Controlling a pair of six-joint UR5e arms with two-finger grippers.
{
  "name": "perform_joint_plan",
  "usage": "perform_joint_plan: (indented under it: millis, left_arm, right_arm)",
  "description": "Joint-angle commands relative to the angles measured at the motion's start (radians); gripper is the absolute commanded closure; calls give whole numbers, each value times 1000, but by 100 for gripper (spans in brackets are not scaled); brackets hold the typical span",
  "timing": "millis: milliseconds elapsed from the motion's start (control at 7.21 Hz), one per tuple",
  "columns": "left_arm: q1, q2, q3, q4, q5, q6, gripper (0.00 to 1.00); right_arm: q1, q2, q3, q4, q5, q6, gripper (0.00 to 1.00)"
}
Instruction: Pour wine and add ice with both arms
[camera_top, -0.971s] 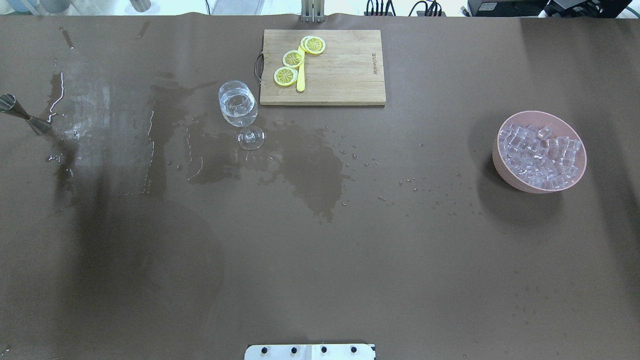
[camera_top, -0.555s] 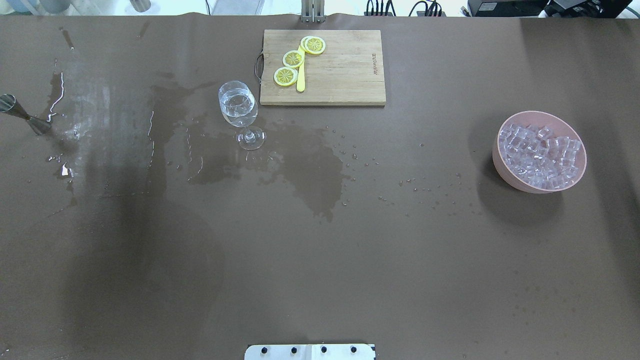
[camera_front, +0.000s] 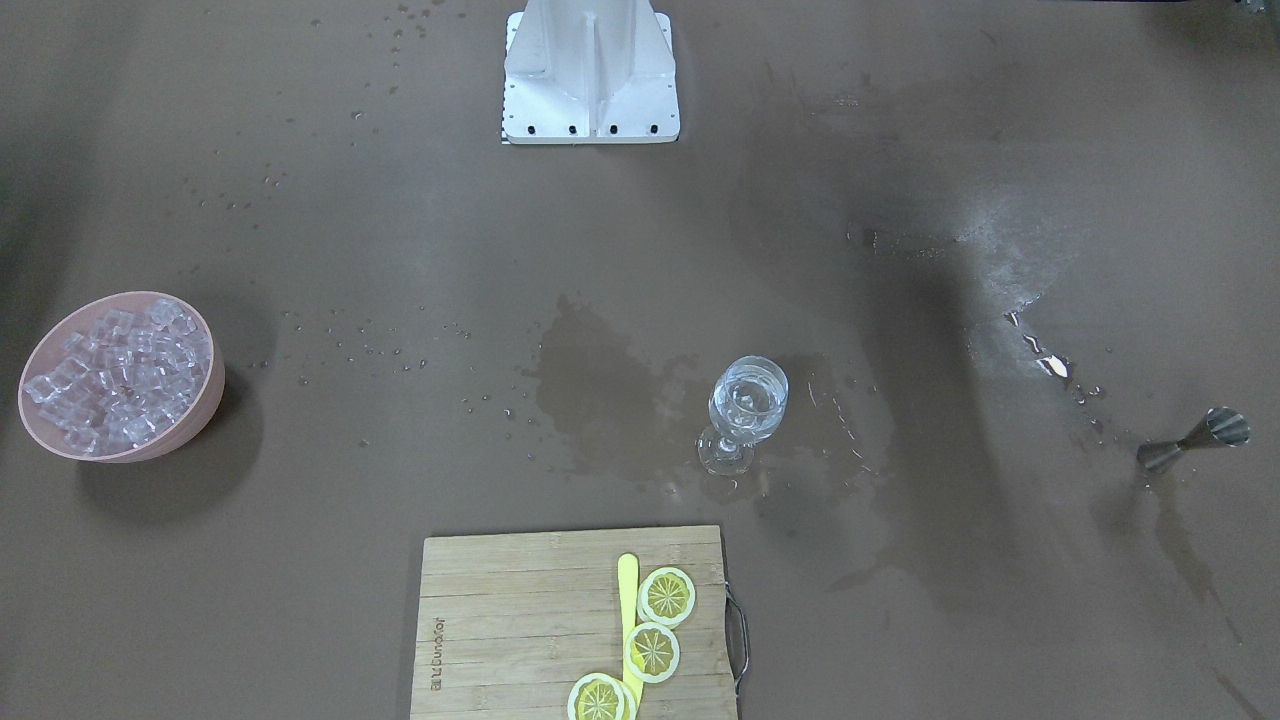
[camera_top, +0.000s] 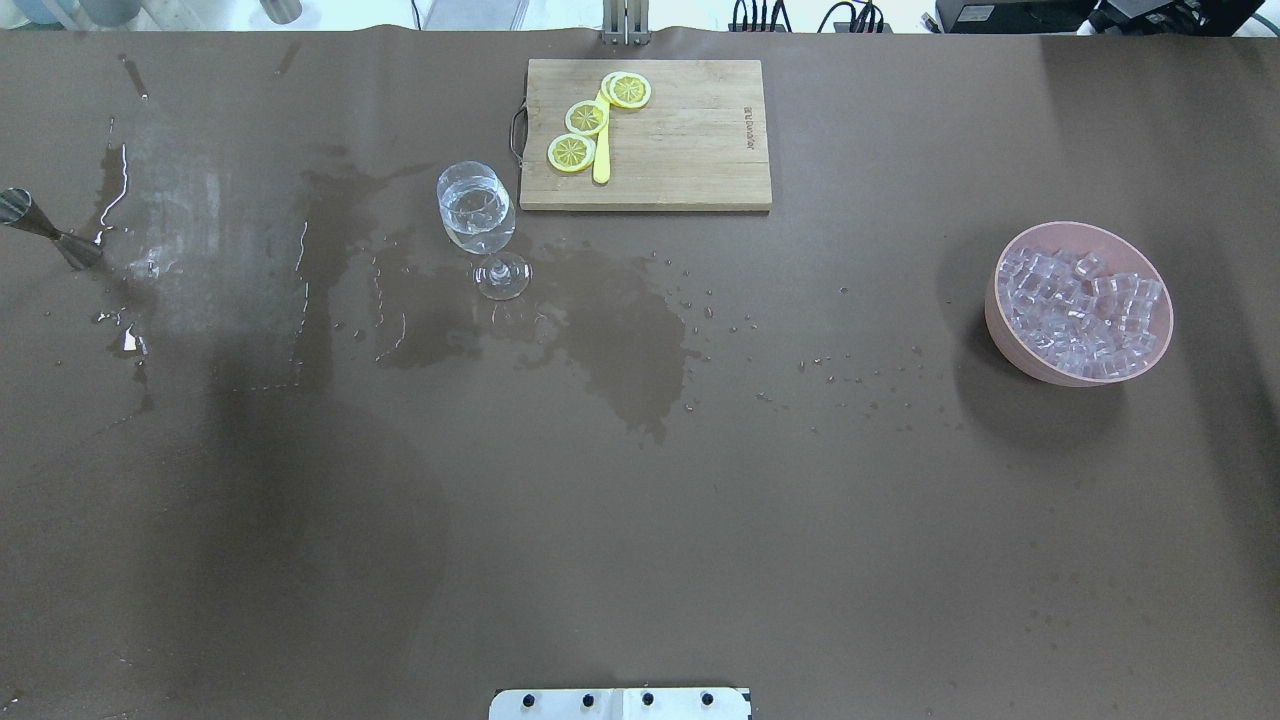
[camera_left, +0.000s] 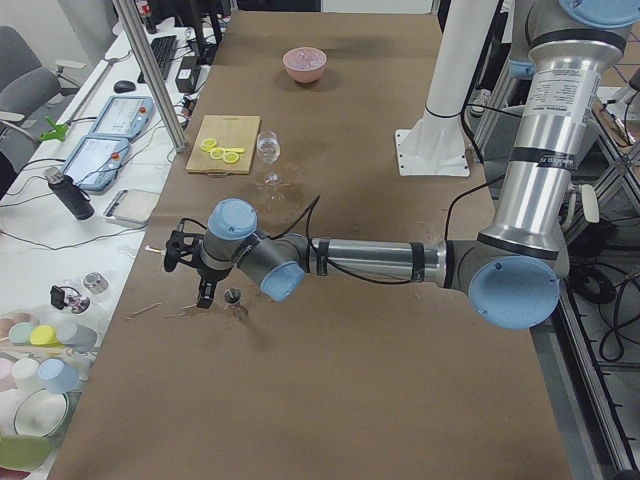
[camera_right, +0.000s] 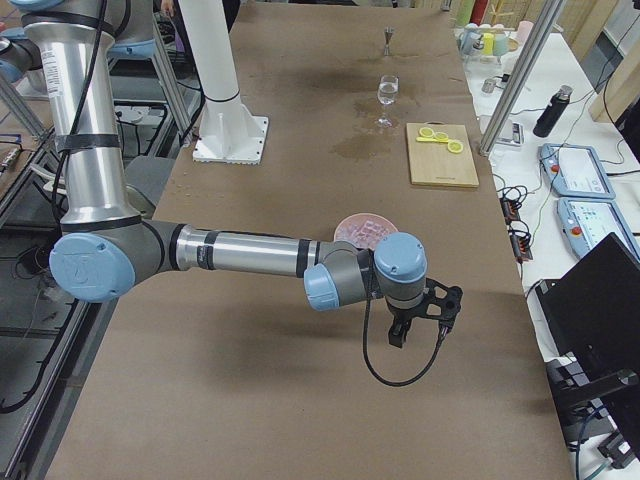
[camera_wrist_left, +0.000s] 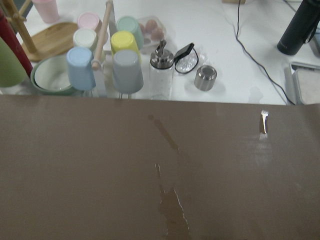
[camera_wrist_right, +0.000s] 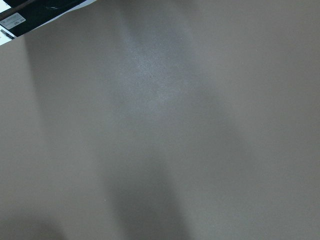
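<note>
A clear stemmed glass (camera_top: 476, 212) stands upright left of centre, with clear wine (camera_top: 474, 217) low in its bowl; it also shows in the front view (camera_front: 747, 402). The ice (camera_top: 1085, 312) fills a pink bowl (camera_top: 1008, 345) at the right. Both arms are outside the overhead and front views. In the exterior left view, my left gripper (camera_left: 190, 278) hovers by the steel jigger (camera_left: 233, 297) at the table's left end. In the exterior right view, my right gripper (camera_right: 420, 330) hangs over bare table beyond the bowl (camera_right: 345, 228). Both are open.
A wooden board (camera_top: 690, 150) with lemon slices (camera_top: 586, 117) and a yellow knife lies at the back centre. Wet patches (camera_top: 620, 340) spread around the glass. The jigger (camera_top: 45, 232) stands at the far left. Cups and bottles (camera_wrist_left: 125, 65) sit just past the table's back edge, at the left.
A broad shadow on the left part of the table has drifted to the right. The glass, bowl, jigger and board have not moved.
</note>
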Motion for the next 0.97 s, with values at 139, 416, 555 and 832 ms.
perform_joint_plan:
  millis: [139, 416, 555, 832]
  left_arm:
    - [-2, -4, -24, 327, -93, 181, 9]
    - [-13, -4, -27, 439, -84, 341, 9]
    - [-40, -4, -30, 458, -85, 351, 4]
    - [-56, 1, -37, 460, -93, 351, 4]
  right_arm:
    - [0, -9, -14, 20, -29, -176, 0]
    - [0, -11, -20, 19, -37, -185, 0]
    - [0, -12, -20, 19, -40, -186, 0]
    - [0, -12, -20, 19, -40, -185, 0]
